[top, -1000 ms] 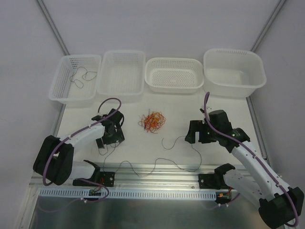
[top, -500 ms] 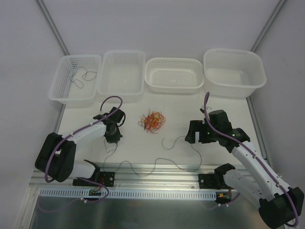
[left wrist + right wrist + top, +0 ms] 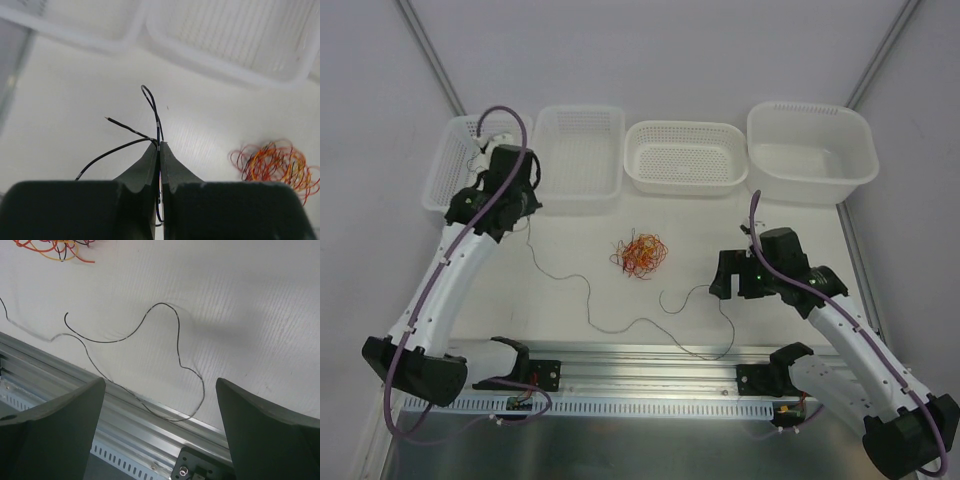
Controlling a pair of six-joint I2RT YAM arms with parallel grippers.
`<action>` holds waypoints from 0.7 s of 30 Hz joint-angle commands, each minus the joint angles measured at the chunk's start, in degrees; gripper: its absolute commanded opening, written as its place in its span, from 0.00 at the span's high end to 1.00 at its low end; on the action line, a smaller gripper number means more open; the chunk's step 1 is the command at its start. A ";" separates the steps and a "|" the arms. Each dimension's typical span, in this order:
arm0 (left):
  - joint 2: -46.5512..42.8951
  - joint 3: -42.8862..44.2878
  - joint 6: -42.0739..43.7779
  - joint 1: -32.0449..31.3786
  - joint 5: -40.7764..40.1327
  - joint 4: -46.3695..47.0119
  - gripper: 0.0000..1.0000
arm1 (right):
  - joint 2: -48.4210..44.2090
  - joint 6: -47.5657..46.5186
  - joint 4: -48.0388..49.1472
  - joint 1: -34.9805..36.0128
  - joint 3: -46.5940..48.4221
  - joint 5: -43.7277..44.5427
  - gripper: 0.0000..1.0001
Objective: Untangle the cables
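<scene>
A loose tangle of red, orange and yellow cables lies mid-table; the left wrist view shows the tangle at its right. One dark grey cable runs apart from it, winding from my left gripper across the table to the front rail. My left gripper is raised at the back left, by the leftmost basket, and is shut on that dark grey cable, whose end loops beyond the tips. My right gripper hangs open over the cable's far end, holding nothing.
Three more white baskets stand along the back: a second, a third and a large one. A metal rail edges the table front, and the dark cable lies partly on it.
My left gripper closed on the dark grey cable, then rose and swung to the back left toward the leftmost basket, pulling the cable straighter across the table. The right arm stayed put.
</scene>
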 commanded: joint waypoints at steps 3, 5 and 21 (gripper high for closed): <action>6.58 24.54 17.16 9.02 -9.45 -5.05 1.00 | -0.11 -1.47 -1.64 0.19 4.55 0.28 0.03; 10.37 32.04 21.80 11.84 -10.60 -5.13 1.00 | -0.02 -1.64 -1.91 0.19 5.35 0.37 0.03; 46.31 60.11 30.71 26.09 0.73 7.78 0.80 | 6.83 -2.00 -2.43 0.19 7.72 -0.86 0.03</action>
